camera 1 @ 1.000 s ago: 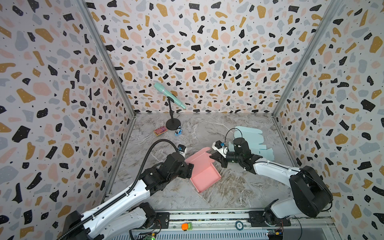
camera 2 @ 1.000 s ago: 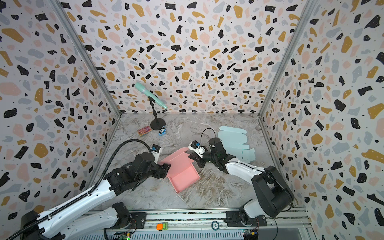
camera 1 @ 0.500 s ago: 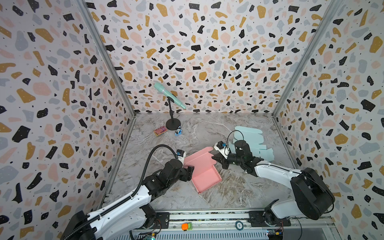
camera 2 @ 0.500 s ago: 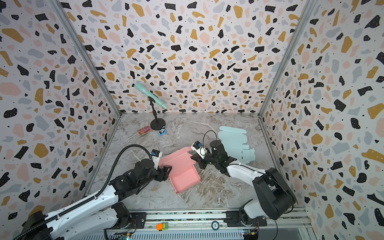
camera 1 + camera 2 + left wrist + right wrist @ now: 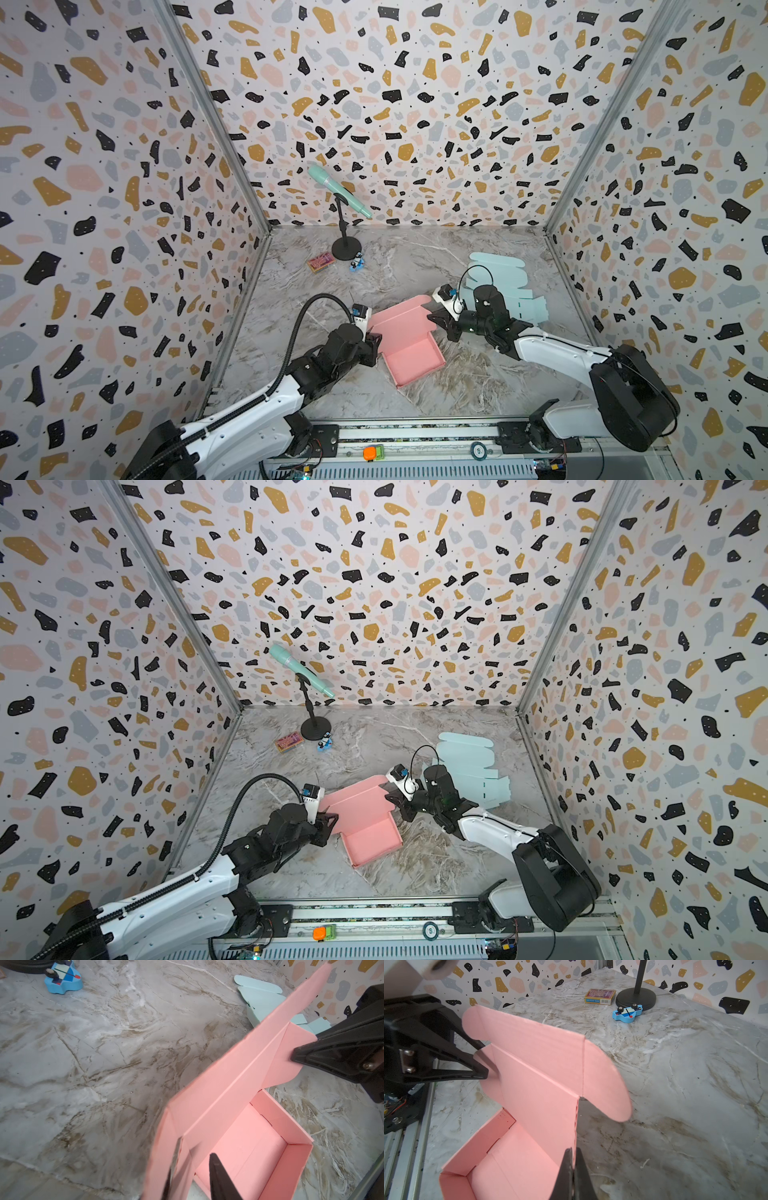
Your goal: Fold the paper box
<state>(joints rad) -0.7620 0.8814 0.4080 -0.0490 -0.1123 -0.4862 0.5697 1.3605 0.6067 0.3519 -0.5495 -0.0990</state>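
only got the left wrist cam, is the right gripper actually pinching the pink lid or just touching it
Observer: Pinching. In the right wrist view the right gripper is shut on the side edge of the pink box lid, just below its rounded flap.
Operator: ok and whats the black thing next to the blue toy
Observer: The base of a stand. In both top views it carries a teal microphone, well behind the box and apart from it.
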